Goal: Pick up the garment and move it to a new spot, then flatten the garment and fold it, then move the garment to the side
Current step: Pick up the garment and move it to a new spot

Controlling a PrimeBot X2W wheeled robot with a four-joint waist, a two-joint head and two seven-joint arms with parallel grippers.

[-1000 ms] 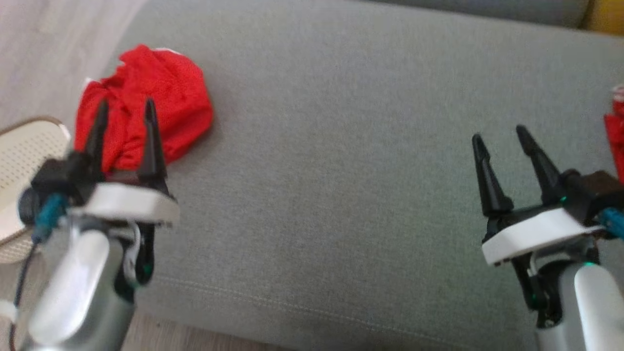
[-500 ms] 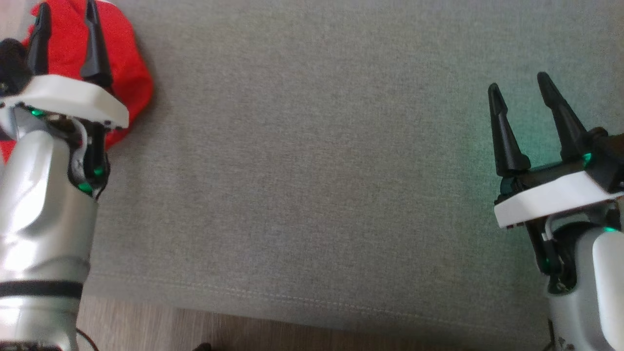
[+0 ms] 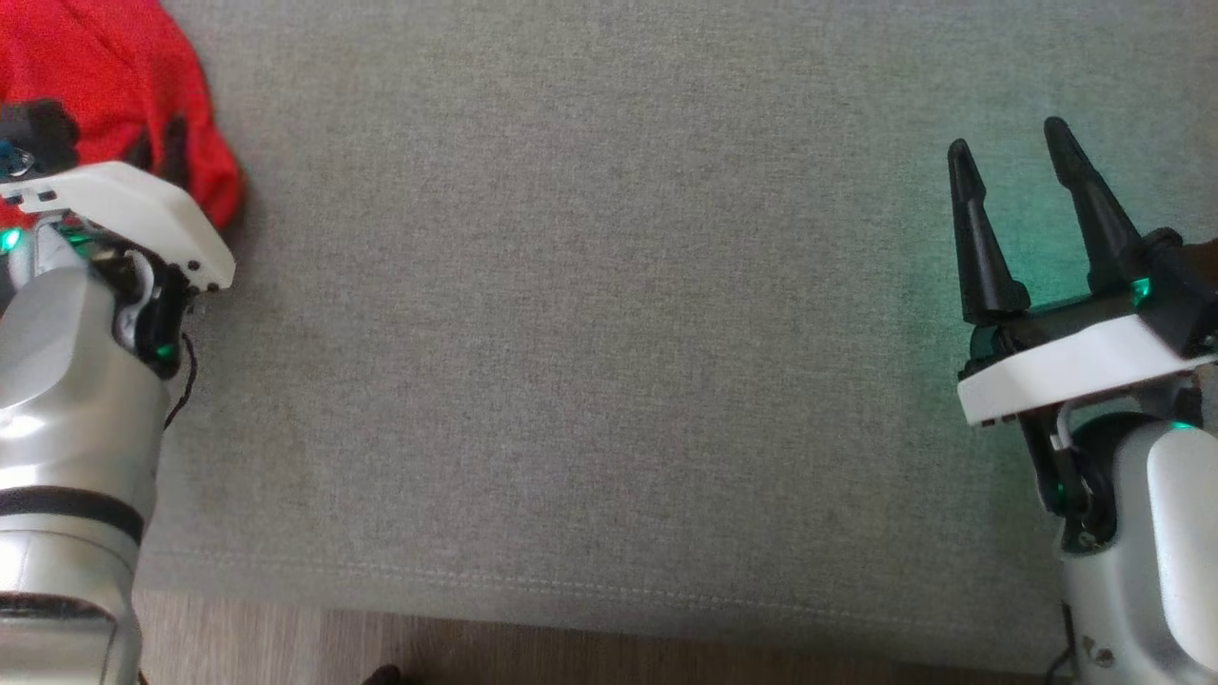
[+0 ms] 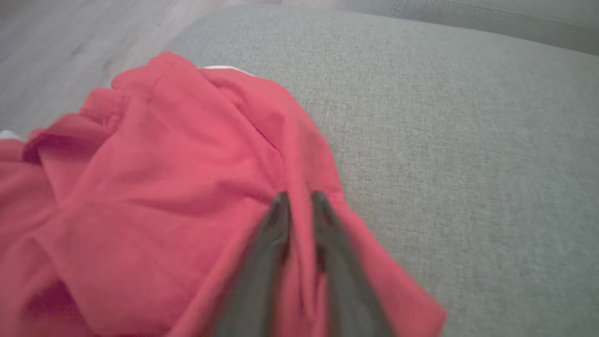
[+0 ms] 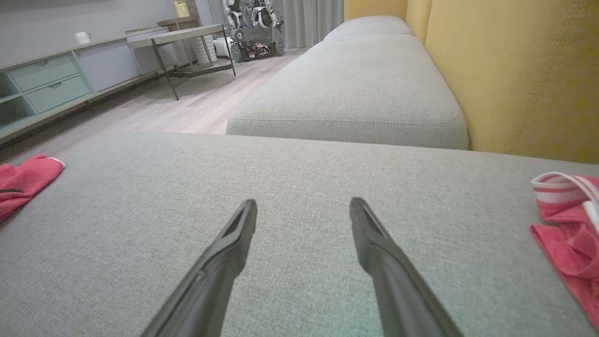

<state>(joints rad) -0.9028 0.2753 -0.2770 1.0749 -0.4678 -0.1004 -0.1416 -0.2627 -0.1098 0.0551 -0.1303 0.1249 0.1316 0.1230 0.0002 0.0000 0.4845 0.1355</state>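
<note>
The garment (image 3: pixel 95 57) is a crumpled red cloth at the far left of the grey sofa seat (image 3: pixel 609 333). My left gripper (image 3: pixel 157 143) has its dark fingers pushed down into the cloth. In the left wrist view the garment (image 4: pixel 154 187) bunches around the left gripper (image 4: pixel 300 203), whose two fingers stand close together with a raised fold of red fabric pinched between them. My right gripper (image 3: pixel 1007 136) hovers open over bare cushion at the right, holding nothing. In the right wrist view the right gripper (image 5: pixel 303 202) has its fingers spread wide, and the garment (image 5: pixel 23 180) lies far off to the left.
A second red cloth with a white-striped band (image 5: pixel 566 224) lies at the seat's right end by the yellow backrest (image 5: pixel 514 70). Wooden floor (image 3: pixel 571 656) runs along the seat's front edge. Another cushion (image 5: pixel 355 84), a table and cabinets stand farther off.
The head camera has tilted down and shifted. The left gripper's fingers have sunk into the red garment and drawn together on a fold. The right gripper stays open but has moved lower.
</note>
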